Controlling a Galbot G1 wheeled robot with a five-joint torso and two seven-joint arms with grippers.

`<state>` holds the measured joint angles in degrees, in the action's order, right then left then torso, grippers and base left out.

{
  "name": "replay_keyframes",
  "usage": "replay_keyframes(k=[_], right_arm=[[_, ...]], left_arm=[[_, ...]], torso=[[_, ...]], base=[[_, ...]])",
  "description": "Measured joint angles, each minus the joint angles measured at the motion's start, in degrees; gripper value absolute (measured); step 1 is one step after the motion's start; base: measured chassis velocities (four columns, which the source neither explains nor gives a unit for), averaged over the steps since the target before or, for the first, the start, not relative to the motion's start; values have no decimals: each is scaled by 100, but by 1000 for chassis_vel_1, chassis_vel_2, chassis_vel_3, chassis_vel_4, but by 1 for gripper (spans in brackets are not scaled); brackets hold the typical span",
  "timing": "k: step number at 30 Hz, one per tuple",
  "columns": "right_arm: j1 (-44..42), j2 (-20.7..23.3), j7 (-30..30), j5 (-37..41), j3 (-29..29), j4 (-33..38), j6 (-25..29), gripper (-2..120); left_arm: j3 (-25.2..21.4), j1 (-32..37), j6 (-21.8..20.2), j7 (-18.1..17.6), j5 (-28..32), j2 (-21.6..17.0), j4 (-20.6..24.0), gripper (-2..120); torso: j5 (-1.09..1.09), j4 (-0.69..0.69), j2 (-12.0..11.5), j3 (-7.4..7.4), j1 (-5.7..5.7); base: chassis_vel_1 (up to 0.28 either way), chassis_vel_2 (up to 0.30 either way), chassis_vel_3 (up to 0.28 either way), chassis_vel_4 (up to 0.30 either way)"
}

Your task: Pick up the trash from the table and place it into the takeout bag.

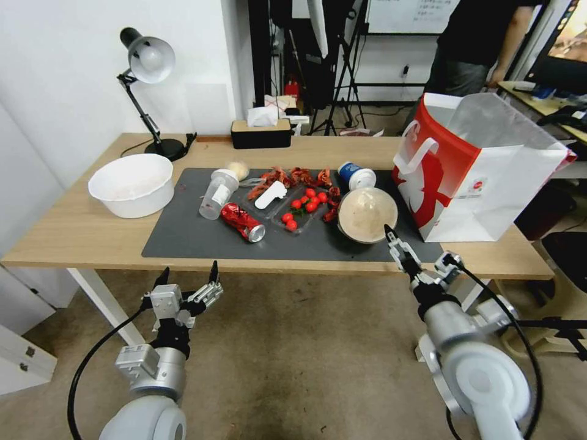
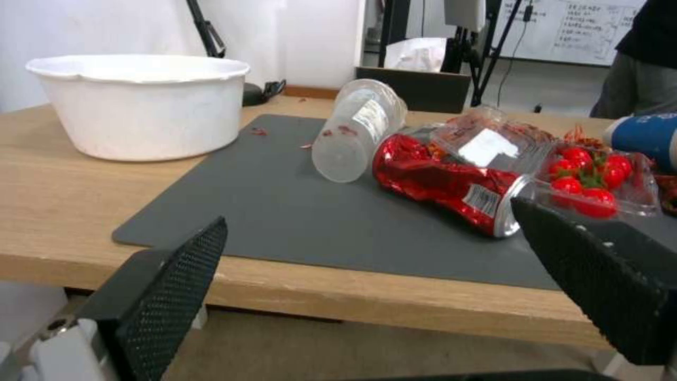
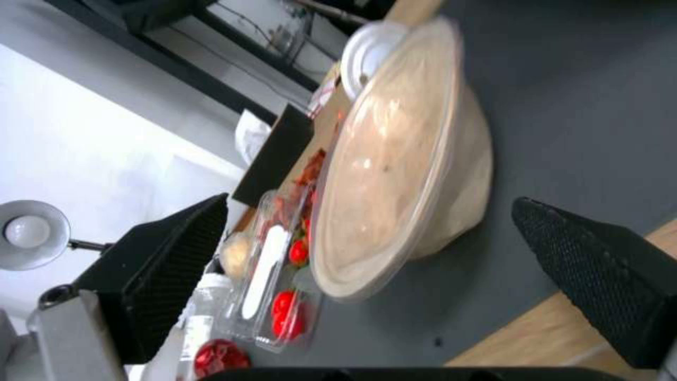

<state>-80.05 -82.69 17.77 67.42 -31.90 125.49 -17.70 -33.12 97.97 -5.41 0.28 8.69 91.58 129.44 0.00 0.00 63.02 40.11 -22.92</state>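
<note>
From the head, the right gripper hangs at the table's near edge just before the bowl, beside the bag, whose logo is unreadable; the left gripper waits, fingers wide. In the left wrist view the can looks dented, light and slick, label illegible. In the right wrist view the fingers are spread wide toward the bowl's thin rim, probably the best hold on something light and stiff.

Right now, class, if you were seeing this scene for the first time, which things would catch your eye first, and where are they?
The tall red-and-white takeout bag stands open at the table's right end. On the dark mat, a crushed red can lies beside a tipped clear cup and bright tomatoes. The right gripper, open, points at the beige bowl; the left gripper hangs open before the table's near edge.
</note>
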Motion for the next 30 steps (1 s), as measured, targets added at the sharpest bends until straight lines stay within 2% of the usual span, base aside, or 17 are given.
replay_keyframes(k=[12, 14, 17, 18, 21, 22, 24, 25, 28, 29, 30], right_arm=[[623, -136, 902, 711, 146, -358, -166, 100], [726, -162, 1034, 837, 185, -427, -166, 96], [851, -224, 1200, 1002, 257, -547, -166, 82], [851, -224, 1200, 1002, 257, -547, -166, 82], [855, -255, 1257, 1037, 285, -561, -166, 68], [855, -255, 1257, 1037, 285, -561, -166, 68], [831, -259, 1301, 1044, 276, -562, -163, 55], [831, -259, 1301, 1044, 276, -562, -163, 55], [830, -274, 1302, 1039, 215, -569, -150, 40], [830, -274, 1302, 1039, 215, -569, -150, 40], [836, -289, 1303, 1037, 194, -572, -148, 35]], left_arm=[[44, -86, -6, -4, 46, -132, -152, 100], [40, -86, -8, -4, 65, -140, -159, 100], [35, -83, -9, -10, 91, -146, -169, 100], [35, -83, -9, -10, 91, -146, -169, 100], [31, -72, -8, -15, 100, -147, -164, 100], [31, -72, -8, -15, 100, -147, -164, 100], [26, -54, -3, -24, 99, -151, -134, 100], [26, -54, -3, -24, 99, -151, -134, 100], [22, -22, 98, -40, 34, -147, -70, 100], [22, -22, 98, -40, 34, -147, -70, 100], [20, -19, 115, -40, 23, -146, -61, 100]], torso=[[1, 0, 0, 0, 0], [0, 0, 0, 0, 0], [0, 0, 0, 0, 0], [0, 0, 0, 0, 0], [0, 0, 0, 0, 0], [0, 0, 0, 0, 0], [0, 0, 0, -1, 0], [0, 0, 0, -1, 0], [1, 0, 0, 0, 0], [1, 0, 0, 0, 0], [1, -1, 0, -1, 0]], base=[[0, 0, 0, 0], [0, 0, 0, 0], [0, 0, 0, 0], [0, 0, 0, 0], [0, 0, 0, 0], [0, 0, 0, 0], [0, 0, 0, 0], [0, 0, 0, 0], [0, 0, 0, 0], [0, 0, 0, 0], [0, 0, 0, 0]])
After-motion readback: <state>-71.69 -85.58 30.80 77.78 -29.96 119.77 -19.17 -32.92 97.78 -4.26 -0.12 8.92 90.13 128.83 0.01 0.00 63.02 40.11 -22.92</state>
